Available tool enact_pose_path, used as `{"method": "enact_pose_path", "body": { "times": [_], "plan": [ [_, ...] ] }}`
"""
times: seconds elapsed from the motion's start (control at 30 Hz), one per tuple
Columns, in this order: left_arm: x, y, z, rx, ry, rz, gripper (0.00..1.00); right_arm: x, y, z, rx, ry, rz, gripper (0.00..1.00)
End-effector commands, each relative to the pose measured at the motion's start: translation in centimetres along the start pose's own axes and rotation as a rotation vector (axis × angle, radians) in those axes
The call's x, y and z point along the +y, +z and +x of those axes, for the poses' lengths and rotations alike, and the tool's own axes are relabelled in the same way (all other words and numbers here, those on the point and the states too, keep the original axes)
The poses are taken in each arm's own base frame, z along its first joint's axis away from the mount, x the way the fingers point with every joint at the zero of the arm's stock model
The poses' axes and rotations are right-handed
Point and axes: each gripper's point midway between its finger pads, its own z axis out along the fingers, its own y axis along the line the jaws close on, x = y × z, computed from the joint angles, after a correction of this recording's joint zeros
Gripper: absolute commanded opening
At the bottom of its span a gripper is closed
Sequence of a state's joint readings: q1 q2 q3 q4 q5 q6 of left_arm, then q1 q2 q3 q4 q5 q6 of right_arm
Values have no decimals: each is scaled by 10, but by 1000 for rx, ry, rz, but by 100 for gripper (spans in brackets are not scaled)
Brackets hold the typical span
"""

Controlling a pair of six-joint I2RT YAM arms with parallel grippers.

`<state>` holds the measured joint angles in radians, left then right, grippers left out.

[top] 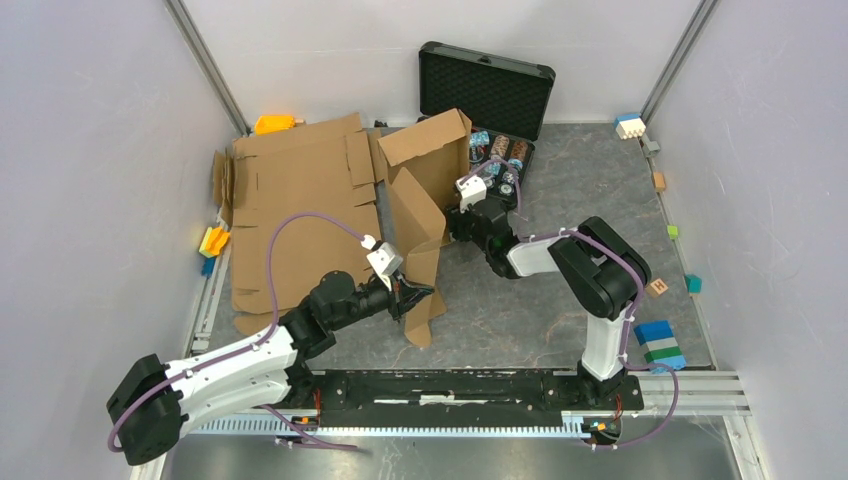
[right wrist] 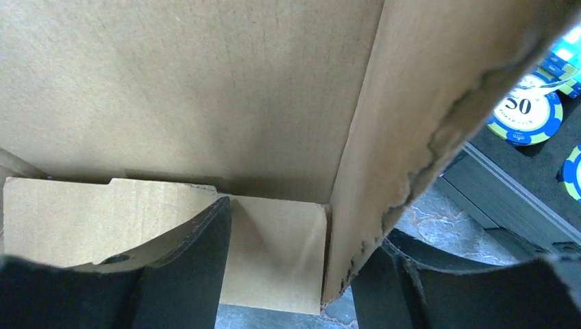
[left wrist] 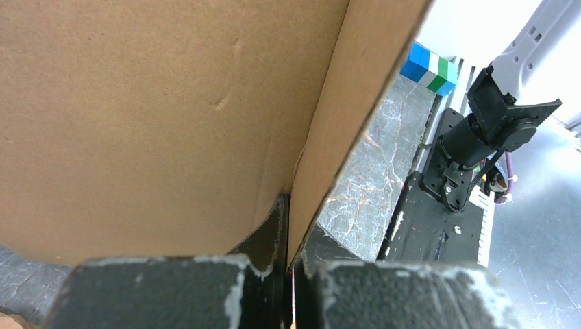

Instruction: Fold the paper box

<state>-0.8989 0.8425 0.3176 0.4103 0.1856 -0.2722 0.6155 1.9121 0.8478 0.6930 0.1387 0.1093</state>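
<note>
Two paper box (top: 428, 190) edges, left end effector (top: 417, 292) clamping one, right end effector (top: 453, 213) gaping astride other

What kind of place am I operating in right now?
Probably a robot-lab test cell: white panel walls on metal corner posts, a dark marbled table, and loose toy blocks around its edges.

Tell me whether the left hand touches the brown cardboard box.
Touching. The left wrist view shows the left hand pinching a panel of the brown cardboard box.
</note>
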Motion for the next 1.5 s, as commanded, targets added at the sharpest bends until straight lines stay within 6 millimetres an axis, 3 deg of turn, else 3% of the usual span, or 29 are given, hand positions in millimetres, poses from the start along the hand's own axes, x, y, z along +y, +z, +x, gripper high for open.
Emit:
{"method": "enact_pose_path", "body": {
  "times": [0.0, 0.3, 0.37, 0.73, 0.87, 1.07, 1.33, 1.47],
  "plan": [
    [3, -4, 27, 103, -54, -18, 3, -2, -8, 50, 188, -31, 34, 65],
    [1, -7, 28, 97, -63, -10, 3, 0, -21, 99, 349, -80, 111, 65],
    [1, -7, 28, 96, -66, -10, 3, -3, -21, 105, 370, -90, 136, 60],
    [0, -12, 28, 83, -78, -10, 3, -25, -47, 112, 424, -220, 300, 57],
    [-2, -13, 28, 83, -82, -1, 3, -21, -59, 112, 425, -271, 319, 71],
    [-6, -17, 32, 90, -102, 15, 3, -20, -68, 105, 408, -291, 344, 66],
    [-4, -26, 27, 66, -127, -15, 3, -9, -68, 114, 428, -238, 282, 73],
    [-3, -33, 25, 59, -157, -36, 4, 0, -75, 115, 416, -166, 222, 66]
  ]
}}
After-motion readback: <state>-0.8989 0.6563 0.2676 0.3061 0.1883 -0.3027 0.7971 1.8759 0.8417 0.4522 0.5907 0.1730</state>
